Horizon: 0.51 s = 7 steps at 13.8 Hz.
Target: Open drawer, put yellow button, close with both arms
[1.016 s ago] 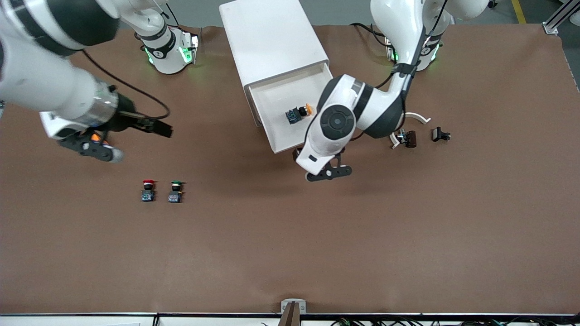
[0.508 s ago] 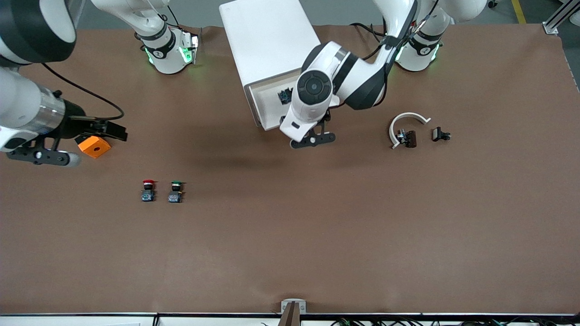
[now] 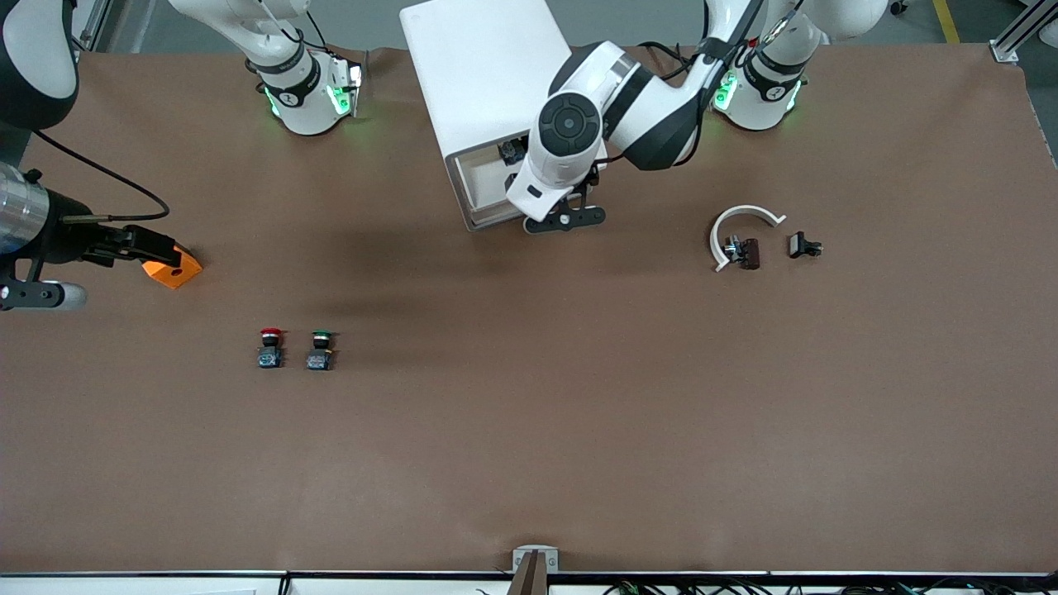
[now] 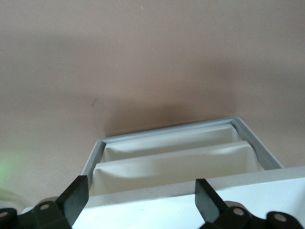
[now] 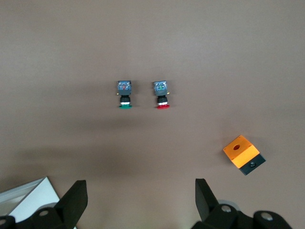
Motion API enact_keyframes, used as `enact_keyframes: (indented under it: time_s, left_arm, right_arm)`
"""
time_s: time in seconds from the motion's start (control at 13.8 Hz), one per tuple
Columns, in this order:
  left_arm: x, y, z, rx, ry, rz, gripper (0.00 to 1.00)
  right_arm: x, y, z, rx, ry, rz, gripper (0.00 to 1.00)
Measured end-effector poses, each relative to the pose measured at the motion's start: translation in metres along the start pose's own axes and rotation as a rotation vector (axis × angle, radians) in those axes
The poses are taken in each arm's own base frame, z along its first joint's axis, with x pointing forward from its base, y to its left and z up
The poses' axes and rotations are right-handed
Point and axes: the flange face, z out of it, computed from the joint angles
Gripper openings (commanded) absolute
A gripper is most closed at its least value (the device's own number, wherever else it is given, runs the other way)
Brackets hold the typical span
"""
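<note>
The white cabinet [image 3: 488,74] stands between the arms' bases. Its drawer [image 3: 483,186] sticks out only a little, and it also shows in the left wrist view [image 4: 171,143]. Of the yellow button [image 3: 512,151] only the dark body shows inside the drawer; the left arm hides the cap. My left gripper [image 3: 555,216] is at the drawer's front, open and empty [image 4: 140,198]. My right gripper [image 3: 134,256] is open and empty over bare table [image 5: 138,200] at the right arm's end.
A red-capped button [image 3: 270,347] and a green-capped button [image 3: 321,349] stand side by side nearer the front camera. An orange block [image 3: 171,268] lies by the right gripper. A white curved piece [image 3: 744,219] and small black parts [image 3: 803,245] lie toward the left arm's end.
The left arm has moved toward the cabinet and the drawer has slid in with it, from wide open to a narrow gap. The right arm has pulled away, uncovering the orange block.
</note>
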Motion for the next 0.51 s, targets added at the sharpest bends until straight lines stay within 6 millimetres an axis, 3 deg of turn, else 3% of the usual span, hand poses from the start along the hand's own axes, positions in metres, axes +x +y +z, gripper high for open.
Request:
enact_keyframes:
  time_s: [0.51]
  left_arm:
    - [-0.034,0.019,0.021,0.015,-0.045,-0.004,1.0]
  right_arm:
    - [-0.023,-0.001,0.012,-0.02,0.047,-0.019,1.0]
